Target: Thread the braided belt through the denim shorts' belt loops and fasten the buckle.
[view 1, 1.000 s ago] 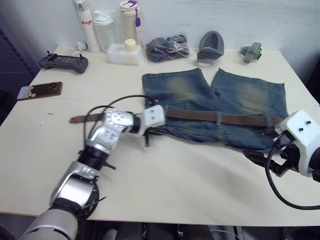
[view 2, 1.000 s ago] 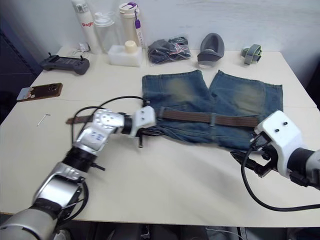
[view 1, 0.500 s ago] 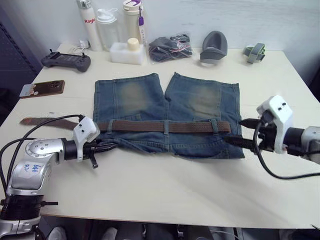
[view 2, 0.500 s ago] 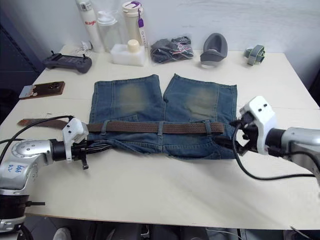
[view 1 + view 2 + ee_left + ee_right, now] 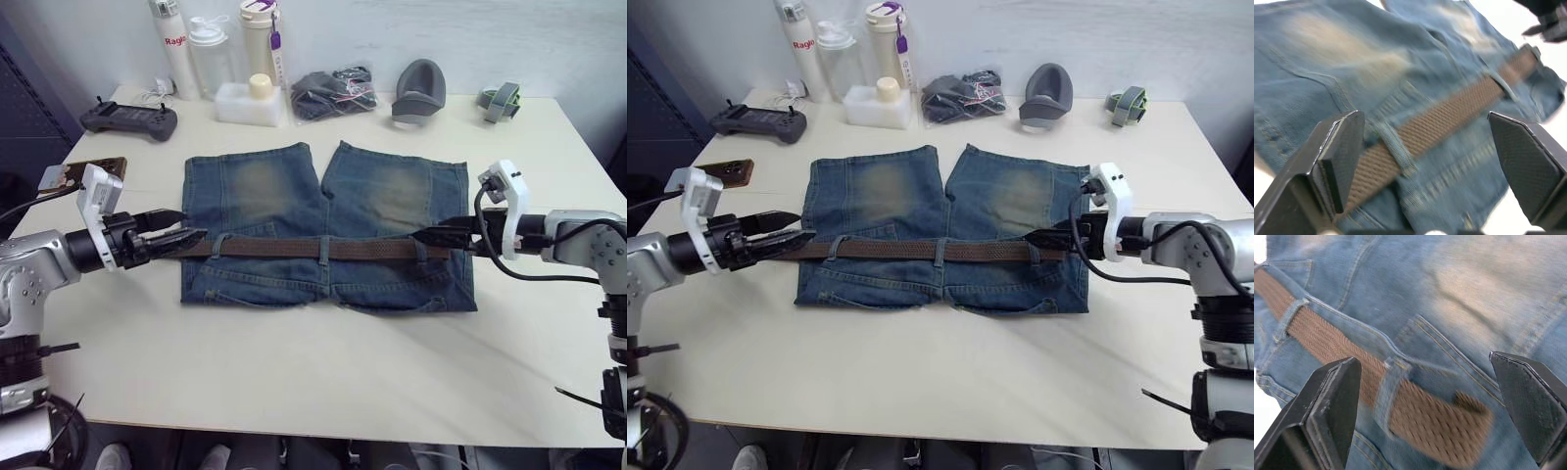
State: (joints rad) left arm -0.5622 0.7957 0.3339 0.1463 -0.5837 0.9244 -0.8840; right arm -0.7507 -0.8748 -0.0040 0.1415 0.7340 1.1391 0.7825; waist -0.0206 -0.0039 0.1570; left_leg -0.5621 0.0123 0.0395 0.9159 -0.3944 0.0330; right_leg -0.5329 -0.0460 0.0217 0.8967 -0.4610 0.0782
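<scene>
Three belt loops (image 5: 324, 248) of the denim shorts (image 5: 323, 196) are already passed by the braided belt (image 5: 372, 249); fastening is left (no buckle made out). Left gripper (image 5: 186, 236) and right gripper (image 5: 431, 235) are held wide, empty.

We see the left gripper (image 5: 181, 237) lifted off the near-left corner of the shorts (image 5: 328, 225) to the left end of the belt (image 5: 323, 249), where a second ago it lay over the belt's left stretch, fingers nearly shut. The right gripper (image 5: 431, 235) has come down from over the table beyond the shorts' near-right corner to the belt's right end, fingers apart. The belt's left tail, earlier trailing across the table, no longer shows there.
</scene>
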